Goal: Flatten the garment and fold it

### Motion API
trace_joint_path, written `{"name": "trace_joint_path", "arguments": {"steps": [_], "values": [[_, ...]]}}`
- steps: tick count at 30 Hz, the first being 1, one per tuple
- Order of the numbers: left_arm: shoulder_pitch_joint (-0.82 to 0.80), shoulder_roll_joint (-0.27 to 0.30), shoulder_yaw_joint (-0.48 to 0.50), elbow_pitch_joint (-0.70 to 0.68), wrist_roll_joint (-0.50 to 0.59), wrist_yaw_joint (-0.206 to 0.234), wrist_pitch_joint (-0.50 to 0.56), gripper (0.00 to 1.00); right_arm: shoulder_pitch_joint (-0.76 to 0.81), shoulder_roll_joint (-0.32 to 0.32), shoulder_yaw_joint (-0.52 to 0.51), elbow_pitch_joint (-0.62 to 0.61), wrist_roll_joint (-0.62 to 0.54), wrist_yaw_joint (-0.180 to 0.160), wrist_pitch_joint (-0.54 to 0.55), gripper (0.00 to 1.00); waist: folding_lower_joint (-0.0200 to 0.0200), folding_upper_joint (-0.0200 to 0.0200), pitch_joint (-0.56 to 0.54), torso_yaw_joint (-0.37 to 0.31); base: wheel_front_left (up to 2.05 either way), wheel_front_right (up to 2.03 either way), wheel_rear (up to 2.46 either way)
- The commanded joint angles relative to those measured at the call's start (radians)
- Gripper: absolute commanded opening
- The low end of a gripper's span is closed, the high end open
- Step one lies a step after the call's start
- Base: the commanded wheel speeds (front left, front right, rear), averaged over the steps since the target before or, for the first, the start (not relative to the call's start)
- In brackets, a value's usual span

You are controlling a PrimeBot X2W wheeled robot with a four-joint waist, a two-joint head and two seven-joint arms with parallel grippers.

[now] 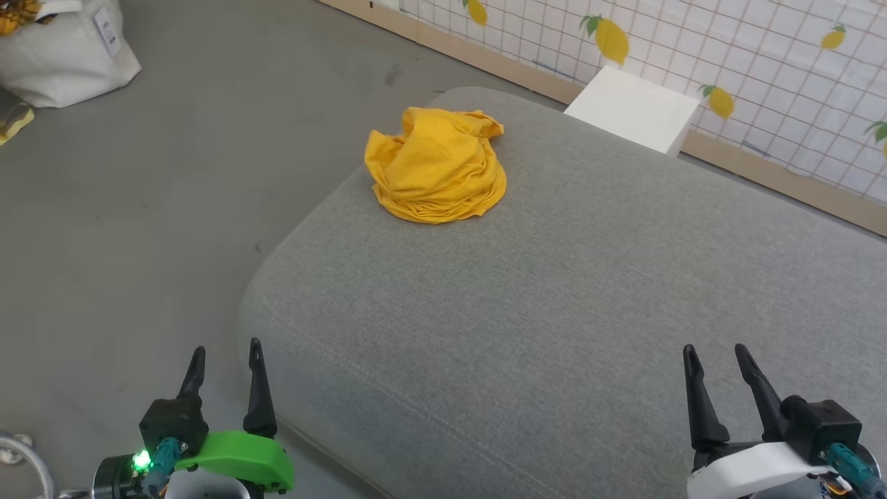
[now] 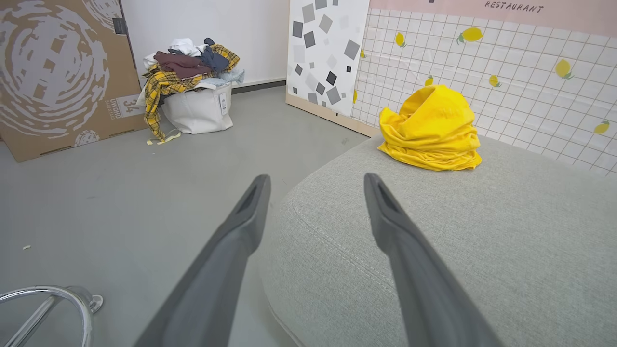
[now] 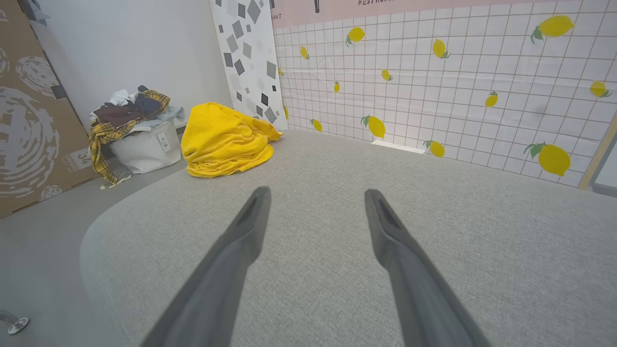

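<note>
My left pincer [image 1: 227, 346] and right pincer [image 1: 714, 348] both hung with fingers spread and nothing between them, and there sat the crumpled mustard-yellow cotton garment [image 1: 436, 166], heaped well ahead, right of the left one and left of the right one, on the rounded grey fabric cushion [image 1: 554, 312].

T-shirt [image 1: 435, 166]: solid mustard yellow. Upholstered cushion [image 1: 554, 333]: pale grey weave. Floor [image 1: 138, 229]: mid-grey. Wall panel [image 1: 762, 69], 1 o'clock: white, thin reddish grid, yellow lemons with green leaves. Second panel [image 2: 328, 48]: white, scattered grey and black squares. Cardboard sheet [image 2: 58, 77]: brown, white swirl print. Bag [image 1: 62, 62], 11 o'clock: white; plaid shirt [image 2: 161, 86] on top yellow-black. Black jaws on both; left gripper [image 1: 227, 346] housing green, right gripper [image 1: 714, 347] housing white.
</note>
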Motion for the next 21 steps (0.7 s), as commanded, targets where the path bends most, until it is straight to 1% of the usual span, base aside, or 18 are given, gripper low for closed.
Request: {"name": "trace_joint_path", "arguments": {"steps": [1,14,17,21], "values": [[0.017,0.008,0.000,0.005,-0.004,0.005,-0.011,1.00,0.013,0.000,0.000,0.006,0.011,-0.001,-0.012,1.00,0.0000,0.0000,-0.001,0.010,0.00,0.00,0.00],[0.017,0.013,-0.006,0.011,-0.009,0.003,-0.012,1.00,0.012,0.000,0.006,0.010,0.012,-0.001,-0.013,1.00,0.0000,0.0000,0.003,0.005,0.00,0.00,0.00],[-0.005,0.014,-0.013,0.022,-0.020,-0.011,-0.011,1.00,0.005,0.000,0.009,0.010,0.008,-0.001,-0.013,1.00,0.0000,0.0000,0.012,0.000,0.00,0.00,0.00],[-0.103,0.029,-0.010,0.063,-0.048,-0.042,-0.001,1.00,-0.014,0.000,0.020,0.009,-0.009,-0.001,-0.013,1.00,0.0000,0.0000,0.033,-0.021,0.00,0.00,0.00]]}}
